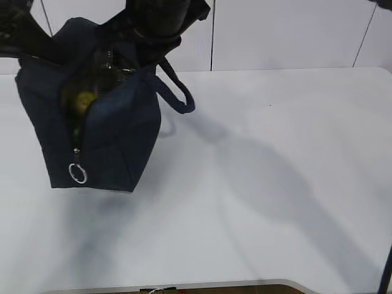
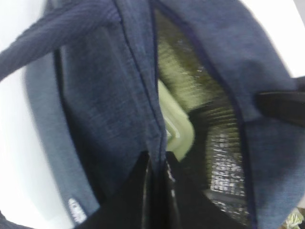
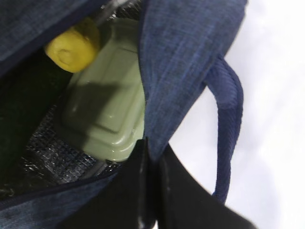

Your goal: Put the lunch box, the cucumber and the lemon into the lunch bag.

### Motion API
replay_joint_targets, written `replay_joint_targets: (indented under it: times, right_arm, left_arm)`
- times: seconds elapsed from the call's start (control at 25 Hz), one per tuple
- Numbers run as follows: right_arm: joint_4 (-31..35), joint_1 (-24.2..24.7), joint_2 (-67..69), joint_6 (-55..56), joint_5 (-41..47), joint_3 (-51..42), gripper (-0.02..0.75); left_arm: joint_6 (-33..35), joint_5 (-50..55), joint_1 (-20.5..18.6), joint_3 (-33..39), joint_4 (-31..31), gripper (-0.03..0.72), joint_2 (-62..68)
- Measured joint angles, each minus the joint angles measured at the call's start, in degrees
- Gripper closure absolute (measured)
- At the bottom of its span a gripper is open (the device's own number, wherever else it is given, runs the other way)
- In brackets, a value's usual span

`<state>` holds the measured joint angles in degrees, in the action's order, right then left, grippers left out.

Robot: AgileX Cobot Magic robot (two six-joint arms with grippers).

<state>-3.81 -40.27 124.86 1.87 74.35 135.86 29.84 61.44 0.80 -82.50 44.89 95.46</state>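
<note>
The navy lunch bag [image 1: 104, 135] stands at the table's far left with its top held open, and its metal ring [image 1: 78, 174] hangs at the front. Inside, the lemon [image 3: 71, 47] lies against the pale green lid of the lunch box [image 3: 107, 109] on the silver lining [image 2: 224, 162]. The lemon also shows through the opening in the exterior view [image 1: 82, 101], and the lid shows in the left wrist view [image 2: 177, 126]. I cannot clearly make out the cucumber. My left gripper [image 2: 157, 160] is shut on one fabric rim. My right gripper [image 3: 152, 152] is shut on the opposite rim.
One loop handle [image 1: 177, 92] hangs off the bag's right side, and it shows in the right wrist view [image 3: 228, 119]. The white table [image 1: 275, 184] stretches to the right and front of the bag. A white wall stands behind it.
</note>
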Motion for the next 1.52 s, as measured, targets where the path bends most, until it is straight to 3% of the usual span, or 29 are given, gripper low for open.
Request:
replay_joint_targets:
  times: [0.36, 0.6, 1.04, 1.28, 1.52]
  right_arm:
    - [-4.5, 1.8, -7.9, -1.1, -0.5, -11.4, 0.728]
    - [-4.5, 4.2, -14.6, -1.9, -2.2, -24.4, 0.728]
    - [-1.6, 9.8, -26.7, -3.4, -21.4, -50.3, 0.729]
    - [1.1, 11.2, -27.4, -7.6, -27.5, -53.6, 0.729]
    - [5.2, 11.2, -27.4, -14.0, -31.5, -53.7, 0.729]
  left_arm:
    - [-2.7, -8.0, 9.9, 0.3, -1.8, 0.702, 0.0]
    - [-4.0, -14.3, 14.7, 6.1, -1.6, 0.702, 0.0]
    - [-4.0, -30.4, 25.6, 12.7, -0.8, 0.702, 0.0]
    - [-4.0, -37.5, 28.9, 16.9, 0.7, 0.703, -0.2]
    - [-4.0, -40.5, 29.2, 17.6, 1.6, 0.703, -0.2]
